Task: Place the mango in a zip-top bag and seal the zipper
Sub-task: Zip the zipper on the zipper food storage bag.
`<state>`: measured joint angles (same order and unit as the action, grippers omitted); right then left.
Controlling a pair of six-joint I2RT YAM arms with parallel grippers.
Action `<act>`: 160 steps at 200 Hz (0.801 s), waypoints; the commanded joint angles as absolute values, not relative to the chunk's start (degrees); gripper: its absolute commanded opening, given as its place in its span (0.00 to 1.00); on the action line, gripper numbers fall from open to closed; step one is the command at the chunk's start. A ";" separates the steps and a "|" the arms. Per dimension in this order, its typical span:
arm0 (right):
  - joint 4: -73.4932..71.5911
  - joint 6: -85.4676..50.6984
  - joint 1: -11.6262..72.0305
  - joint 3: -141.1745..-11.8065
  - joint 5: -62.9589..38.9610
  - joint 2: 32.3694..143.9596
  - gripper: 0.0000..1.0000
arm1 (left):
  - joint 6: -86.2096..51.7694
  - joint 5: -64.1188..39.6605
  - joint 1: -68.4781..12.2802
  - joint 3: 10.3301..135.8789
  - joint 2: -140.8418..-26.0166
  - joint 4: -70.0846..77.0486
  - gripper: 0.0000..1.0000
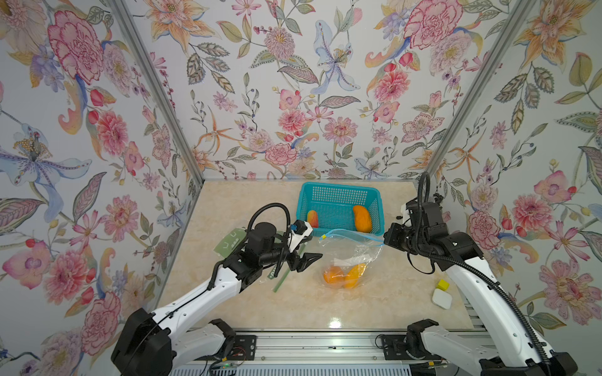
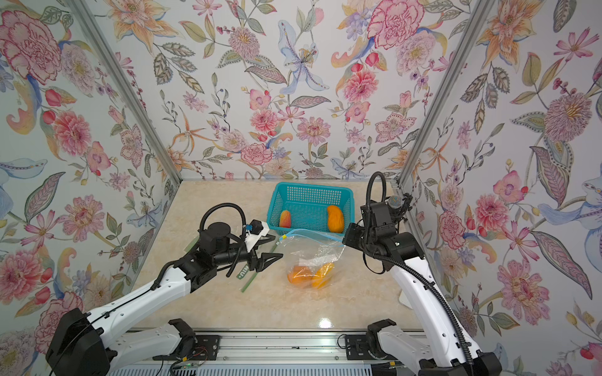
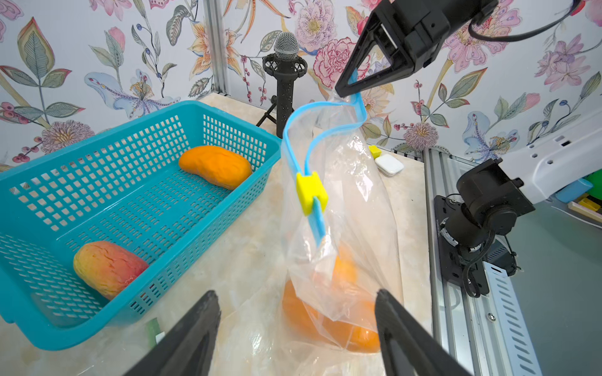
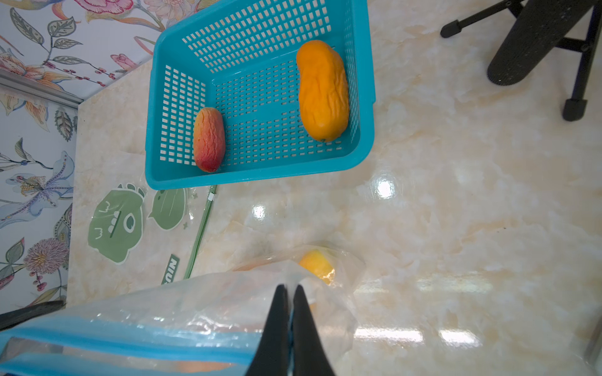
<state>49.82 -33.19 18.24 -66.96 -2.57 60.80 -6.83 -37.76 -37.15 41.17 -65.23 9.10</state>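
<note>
Top views show the loading done and the sealing left to do. At far left a green-printed sheet (image 1: 233, 242) lies flat on the bench (image 1: 260, 302). Next comes the left gripper (image 3: 294, 304), its jaws spread wide and holding nothing, poised just beside the zip-top bag (image 1: 355, 250). The bag slumps on the bench with two orange fruits at its bottom. Its blue zipper (image 4: 130, 338) gapes open, with the yellow slider (image 3: 311, 193) parked at the end nearer the left gripper. Behind the bag a teal basket (image 1: 338, 186) holds two more fruits well apart: a reddish mango (image 1: 312, 218) and an orange mango (image 1: 362, 218). Further right, the right gripper (image 3: 342, 91) is pinched shut on the zipper's far corner, holding the mouth up. What probably remains is to catch the slider and draw it along the track toward the right gripper. At far right lie a yellow block (image 1: 443, 285) and a white case (image 1: 441, 299).
</note>
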 commanded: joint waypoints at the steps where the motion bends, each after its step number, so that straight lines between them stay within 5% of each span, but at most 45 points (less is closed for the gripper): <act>1: 49.43 -32.23 17.86 -68.91 -3.07 61.42 0.00 | -5.67 -37.98 -37.10 40.50 -63.72 15.31 0.73; 61: 49.37 -32.06 17.75 -70.45 -3.86 61.25 0.00 | -7.02 -36.64 -37.17 44.07 -65.57 19.90 0.69; 110: 49.47 -32.02 17.63 -71.12 -4.13 60.95 0.00 | -4.32 -38.06 -37.16 47.20 -67.45 15.58 0.24; 134: 49.47 -32.03 17.57 -71.18 -3.98 61.01 0.00 | -3.98 -37.76 -37.09 46.95 -66.94 14.65 0.11; 150: 49.44 -31.97 17.45 -71.02 -3.75 61.04 0.00 | -3.44 -37.64 -37.09 46.85 -66.24 13.60 0.13; 160: 49.40 -31.82 17.44 -70.88 -3.69 61.06 0.00 | -2.81 -37.44 -37.09 46.85 -65.73 12.51 0.32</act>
